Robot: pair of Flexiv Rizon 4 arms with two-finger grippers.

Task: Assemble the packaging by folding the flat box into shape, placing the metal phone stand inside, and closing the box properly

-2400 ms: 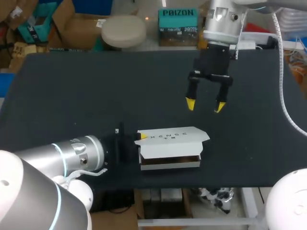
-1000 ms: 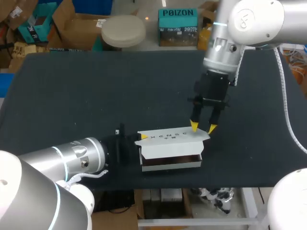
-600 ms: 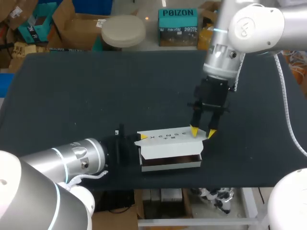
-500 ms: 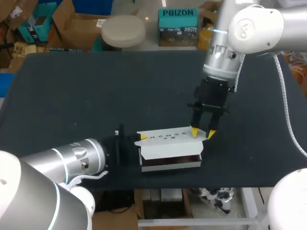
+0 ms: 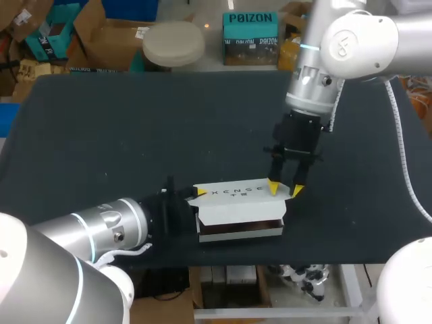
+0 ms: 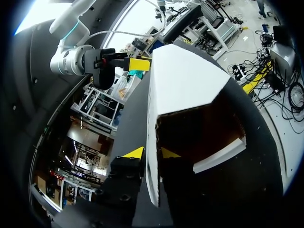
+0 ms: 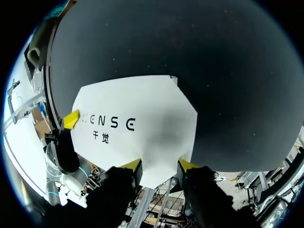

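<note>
The white box (image 5: pixel 239 210) lies near the table's front edge, its lid (image 7: pixel 133 128) lowered but not fully down, so a gap at the front shows a brown inside (image 6: pixel 199 128). No phone stand shows. My left gripper (image 5: pixel 196 194) is at the box's left end. In the left wrist view, my left gripper (image 6: pixel 152 153) stands open, one finger above and one below the lid's left end. My right gripper (image 5: pixel 284 188) stands upright over the lid's right end, open. The lid's tapered flap (image 7: pixel 159 156) lies between its fingers.
The black tabletop (image 5: pixel 135 135) stretches wide behind and to the left of the box. Its front edge (image 5: pixel 270 246) runs just in front of the box. My left arm (image 5: pixel 101 226) lies low along that front edge.
My right gripper has narrowed and come down from behind the box onto the lid's right end. The left arm has shifted slightly. The box has stayed put.
</note>
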